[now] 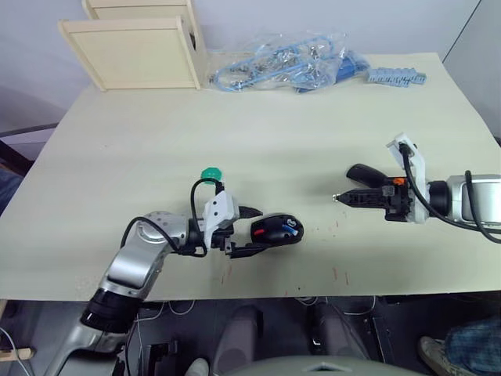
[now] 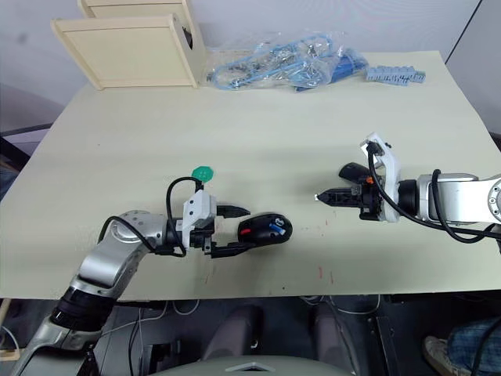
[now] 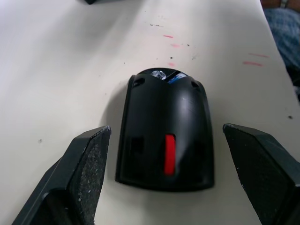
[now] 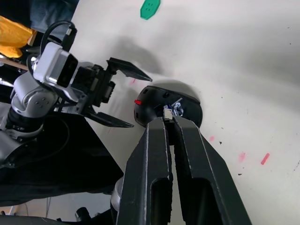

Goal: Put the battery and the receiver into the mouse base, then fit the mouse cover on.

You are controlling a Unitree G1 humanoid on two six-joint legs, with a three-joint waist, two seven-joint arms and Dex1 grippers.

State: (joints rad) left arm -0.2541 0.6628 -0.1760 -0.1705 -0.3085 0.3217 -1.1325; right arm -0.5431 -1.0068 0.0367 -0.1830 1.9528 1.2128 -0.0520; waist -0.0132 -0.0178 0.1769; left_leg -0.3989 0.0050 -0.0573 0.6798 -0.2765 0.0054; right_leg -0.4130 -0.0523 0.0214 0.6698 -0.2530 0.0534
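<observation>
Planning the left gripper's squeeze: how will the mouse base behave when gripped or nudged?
The mouse base looks like a stiff plastic body, so it should hold shape. Its glossy, curved sides may slip between the pads. Lying flat on the table, it would probably slide, not roll.

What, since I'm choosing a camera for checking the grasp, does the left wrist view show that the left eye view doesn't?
Left wrist view: the red wheel of the mouse base up close, with a gap between the base and each textured finger pad. Left eye view: the right gripper shut on the receiver, the mouse cover beside it, a green disc. Both: the open left gripper straddling the mouse base on the table.
</observation>
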